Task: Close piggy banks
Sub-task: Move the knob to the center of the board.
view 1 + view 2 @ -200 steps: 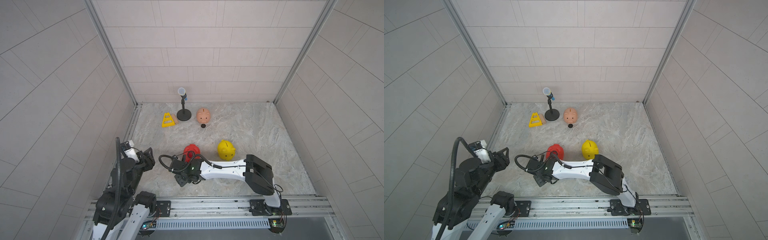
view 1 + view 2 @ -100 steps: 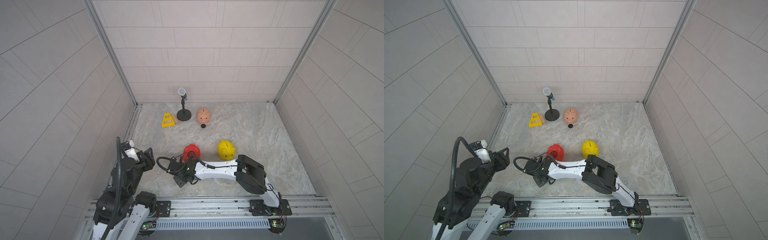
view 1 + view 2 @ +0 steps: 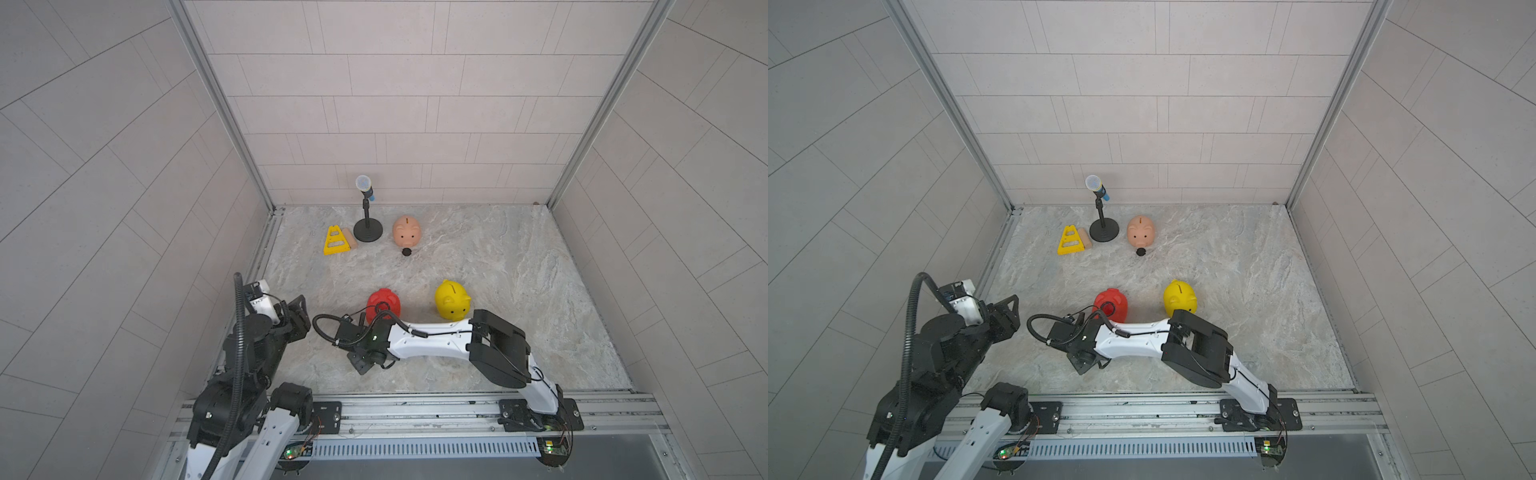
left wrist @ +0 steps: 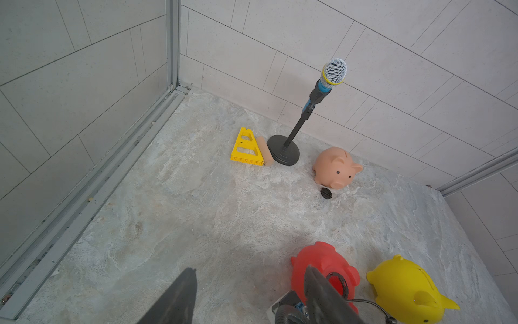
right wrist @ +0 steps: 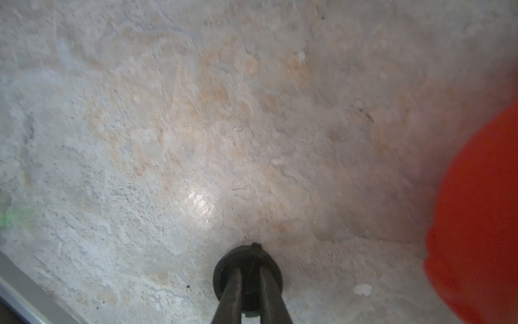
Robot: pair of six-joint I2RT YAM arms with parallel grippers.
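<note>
The right gripper (image 5: 249, 269) pinches a plug (image 5: 249, 252) near the red pig (image 3: 384, 303), lower centre in a top view. The left gripper (image 4: 249, 269) gapes empty. The yellow pig (image 3: 452, 300) sits right of the red one, and the pink pig (image 3: 407, 231) is above, by the mic stand (image 3: 368, 235).

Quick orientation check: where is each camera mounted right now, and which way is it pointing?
Top views: high over the front rail, looking down toward the back wall; left arm, right arm, red pig, yellow pig show.
Left wrist: on the raised left arm, facing the back corner with microphone and peach pig; open left pincer in frame.
Right wrist: low over the floor, aimed down; right pincer pinched on a black plug.
Shared: the red pig appears in every view.
</note>
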